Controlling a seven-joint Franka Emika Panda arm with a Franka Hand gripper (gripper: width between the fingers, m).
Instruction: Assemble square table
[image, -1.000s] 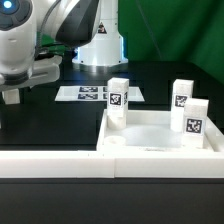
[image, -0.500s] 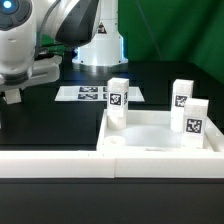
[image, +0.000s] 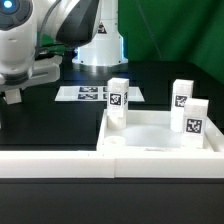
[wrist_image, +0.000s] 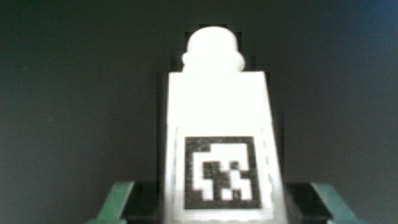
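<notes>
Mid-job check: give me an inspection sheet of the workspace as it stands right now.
Surface: black table, white rail along its front.
Job's things: square tabletop lying flat; three legs standing upright in it; fourth leg in the wrist view.
Clutter: nothing seen.
Pincer: closed on the fourth leg, one finger each side.
Cables: one along the arm, another down the green curtain.
Surroundings: marker board behind the tabletop; robot base beyond it.

Arm lowered at the exterior view's left, wrist pointing down.

The gripper (image: 11, 96) hangs low beside the white arm (image: 25, 45); in the wrist view its jaws sit closed against a leg (wrist_image: 221, 130), one on each side.
</notes>
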